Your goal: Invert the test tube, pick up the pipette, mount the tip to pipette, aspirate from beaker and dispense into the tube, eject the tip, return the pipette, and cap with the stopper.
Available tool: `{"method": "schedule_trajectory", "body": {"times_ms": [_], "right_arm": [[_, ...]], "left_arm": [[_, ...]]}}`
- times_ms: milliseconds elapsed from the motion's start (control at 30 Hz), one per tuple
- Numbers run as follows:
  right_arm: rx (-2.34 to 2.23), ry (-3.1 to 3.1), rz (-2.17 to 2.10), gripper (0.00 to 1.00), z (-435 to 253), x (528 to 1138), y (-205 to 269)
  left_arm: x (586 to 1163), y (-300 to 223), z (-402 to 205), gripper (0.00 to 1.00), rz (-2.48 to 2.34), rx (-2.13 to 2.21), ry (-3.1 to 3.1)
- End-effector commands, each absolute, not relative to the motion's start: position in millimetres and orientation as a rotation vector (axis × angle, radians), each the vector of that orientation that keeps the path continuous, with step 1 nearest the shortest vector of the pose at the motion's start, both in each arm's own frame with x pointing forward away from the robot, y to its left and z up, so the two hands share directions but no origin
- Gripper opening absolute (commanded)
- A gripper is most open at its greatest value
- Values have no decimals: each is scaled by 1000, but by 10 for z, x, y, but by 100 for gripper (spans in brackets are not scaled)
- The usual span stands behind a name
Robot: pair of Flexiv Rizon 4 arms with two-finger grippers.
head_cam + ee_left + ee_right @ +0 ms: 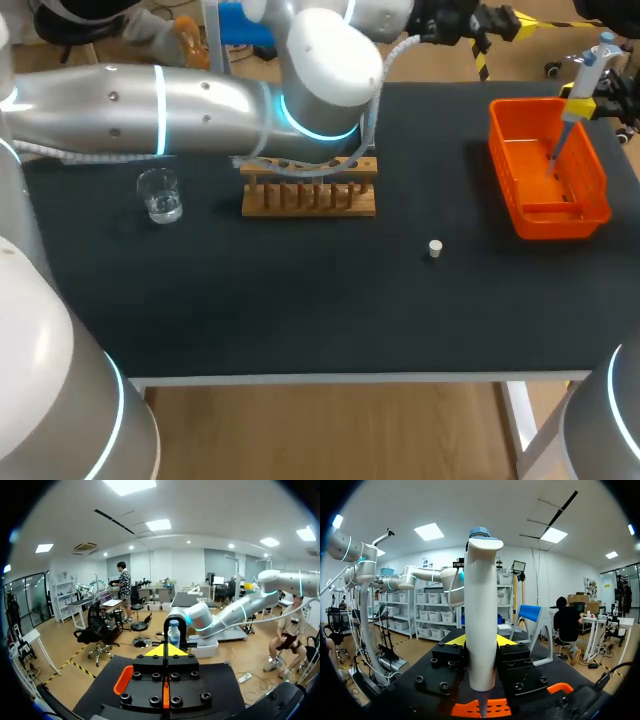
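The right hand [481, 642] is gripping the pipette [583, 78] by its body in the upper right of the frame, with the tip hanging inside the orange basket [497, 140]. The left arm [150, 105] is stretching in from the left above the wooden rack [308, 198]. The left hand [169, 650] is hanging closed and empty above the tabletop [300, 300]. The stopper [435, 248] is lying right of centre.

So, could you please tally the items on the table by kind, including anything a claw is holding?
Clear glass beaker: 1
Wooden test-tube rack: 1
Small white stopper: 1
Orange plastic basket: 1
White pipette with a blue top, held in the right claw: 1
Total: 5
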State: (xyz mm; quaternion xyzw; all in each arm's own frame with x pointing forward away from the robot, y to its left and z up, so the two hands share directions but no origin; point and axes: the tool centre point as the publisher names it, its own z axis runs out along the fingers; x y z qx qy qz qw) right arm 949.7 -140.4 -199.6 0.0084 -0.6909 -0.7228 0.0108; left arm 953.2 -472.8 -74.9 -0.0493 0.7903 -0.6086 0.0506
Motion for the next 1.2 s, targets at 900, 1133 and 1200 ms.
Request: {"method": "schedule_trajectory", "body": {"times_ms": [900, 1133, 1200], "right_arm": [[29, -2157, -2252, 0, -1995, 9504, -1411], [29, -2157, -2252, 0, -1995, 9504, -1411], [29, -2157, -2252, 0, -1995, 9504, -1411]], "left_arm": [[9638, -5158, -908, 0, -2025, -111, 2339], [9648, -5301, -896, 0, -2036, -39, 2353], [9645, -5327, -901, 0, -2042, -24, 2348]]}}
